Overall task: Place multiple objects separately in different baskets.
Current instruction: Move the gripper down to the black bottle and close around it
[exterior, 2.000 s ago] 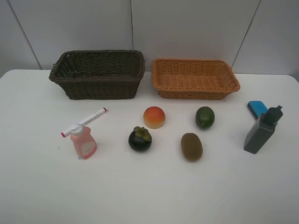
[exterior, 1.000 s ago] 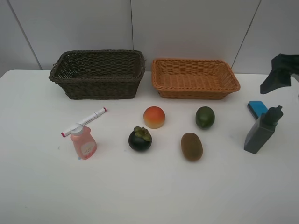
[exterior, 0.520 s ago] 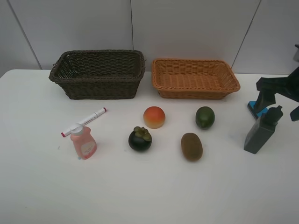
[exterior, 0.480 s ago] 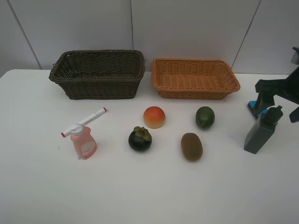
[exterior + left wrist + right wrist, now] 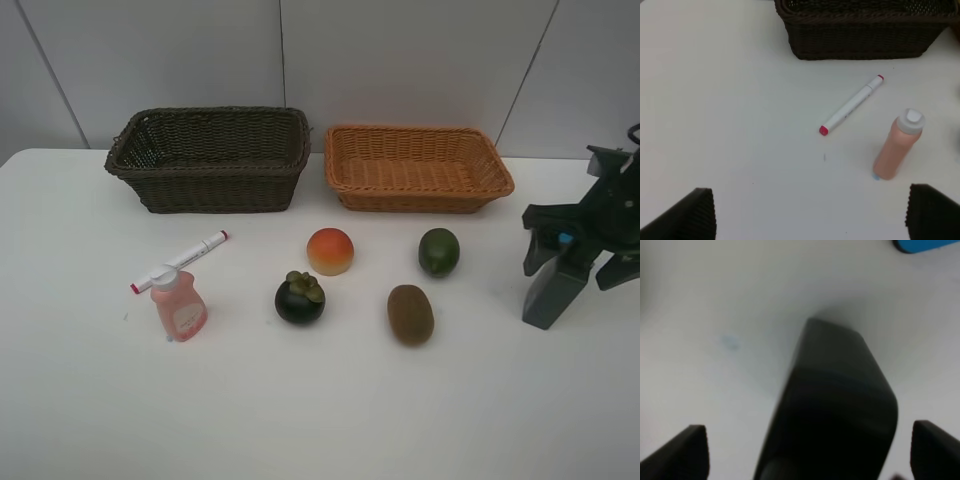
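Smooth white table (image 5: 300, 420), deep woven basket (image 5: 210, 190)

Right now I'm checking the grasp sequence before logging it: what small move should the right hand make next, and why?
Probably ease the right hand down slightly and close it on the upright dark grey bottle. Its fingers stand open on either side of the bottle's top, the bottle sits between them in the wrist view, and nothing is gripped yet.

Two rough woven wicker baskets (image 5: 210, 160) on a smooth matt white table (image 5: 300, 400).
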{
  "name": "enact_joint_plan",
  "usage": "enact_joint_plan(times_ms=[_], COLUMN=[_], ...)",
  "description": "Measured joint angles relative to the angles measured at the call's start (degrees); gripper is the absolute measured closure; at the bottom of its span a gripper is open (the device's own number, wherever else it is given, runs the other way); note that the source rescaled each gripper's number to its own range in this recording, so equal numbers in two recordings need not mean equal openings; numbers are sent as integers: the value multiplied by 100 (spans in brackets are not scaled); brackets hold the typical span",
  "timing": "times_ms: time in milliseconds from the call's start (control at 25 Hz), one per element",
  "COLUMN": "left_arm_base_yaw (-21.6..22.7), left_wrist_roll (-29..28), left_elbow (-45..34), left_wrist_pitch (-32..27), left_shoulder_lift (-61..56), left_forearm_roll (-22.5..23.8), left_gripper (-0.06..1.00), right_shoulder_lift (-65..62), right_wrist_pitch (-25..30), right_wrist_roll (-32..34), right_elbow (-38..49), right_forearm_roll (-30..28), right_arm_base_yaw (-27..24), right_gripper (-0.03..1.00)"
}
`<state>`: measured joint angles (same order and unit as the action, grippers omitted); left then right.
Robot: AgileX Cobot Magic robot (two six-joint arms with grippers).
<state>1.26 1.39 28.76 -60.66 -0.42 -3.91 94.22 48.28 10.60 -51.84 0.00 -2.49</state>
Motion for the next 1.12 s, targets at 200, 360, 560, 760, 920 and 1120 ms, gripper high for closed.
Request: enact_joint_plan(times_ms=[200,360,560,760,920,1120], left_arm_base_yaw=[0,0,0,0,0,0], left_wrist_roll=[0,0,0,0,0,0], left_elbow=[0,0,0,0,0,0], left_wrist_pitch=[0,5,5,5,5,5], left_shoulder_lift=[0,0,0,0,0,0], left_forearm_roll=[0,0,0,0,0,0], left_gripper=[-5,-5,-5,-5,-5,-5], right_shoulder_lift=[236,274,282,295,295,295], right_wrist_pitch=[-128,-177,-172,-124,-106,-106], right_wrist_roll=[0,0,0,8,8,8], right_elbow=[-50,-66,-77,-83,-83,-83], right_forearm_roll=[0,0,0,0,0,0], right_arm_base_yaw=[0,0,0,-7,-24,-24], right_gripper=[3,3,22,94,94,94])
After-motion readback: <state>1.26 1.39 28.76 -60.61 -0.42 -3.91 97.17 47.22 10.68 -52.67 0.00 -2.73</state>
